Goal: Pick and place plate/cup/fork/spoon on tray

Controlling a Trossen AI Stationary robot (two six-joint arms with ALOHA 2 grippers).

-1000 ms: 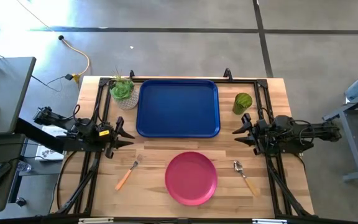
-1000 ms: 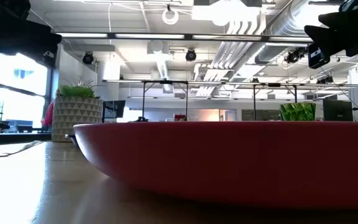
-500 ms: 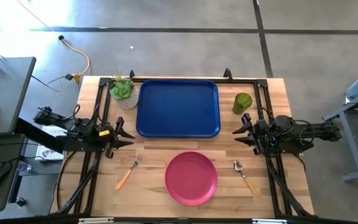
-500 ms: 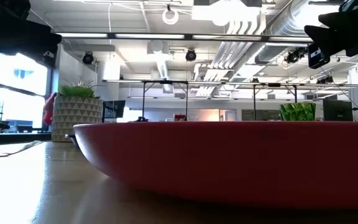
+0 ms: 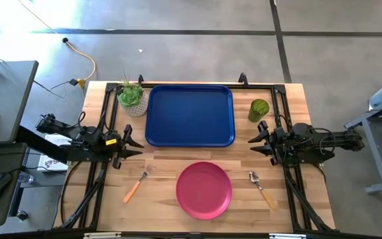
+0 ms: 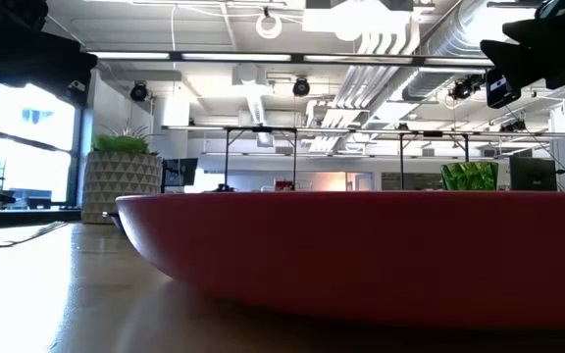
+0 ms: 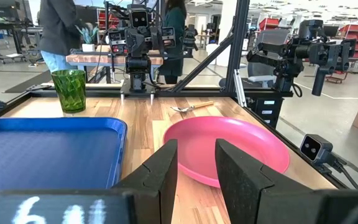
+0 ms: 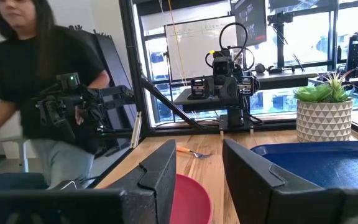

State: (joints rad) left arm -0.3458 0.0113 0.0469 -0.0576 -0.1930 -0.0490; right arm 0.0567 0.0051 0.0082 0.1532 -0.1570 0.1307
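- Tray (image 5: 190, 114): sits at the far middle of the table, nothing on it. By my read the task has not started; all four items are left to move.
- Plate (image 5: 204, 190): lies flat on the wood on the near side, just in front of the tray and apart from it. It fills the low view edge-on.
- Potted plant (image 5: 132, 97): just off the tray's left end, not part of the job.
- Cup (image 5: 258, 109): stands upright just off the tray's right end, nearest my right arm.
- Fork (image 5: 136, 185): lies to the left of the plate, tines pointing toward the tray, clear of the plate rim.
- Spoon (image 5: 261, 186): lies to the right of the plate, bowl toward the tray, also clear of the rim.
- Left gripper (image 5: 132, 145): parked at the left table edge, pointing inward; fingers parted a little, nothing between them.
- Right gripper (image 5: 258, 143): parked at the right edge, just near of the cup; fingers parted, nothing held.
- A person stands in the room beyond the table in the right wrist view, away from the work.
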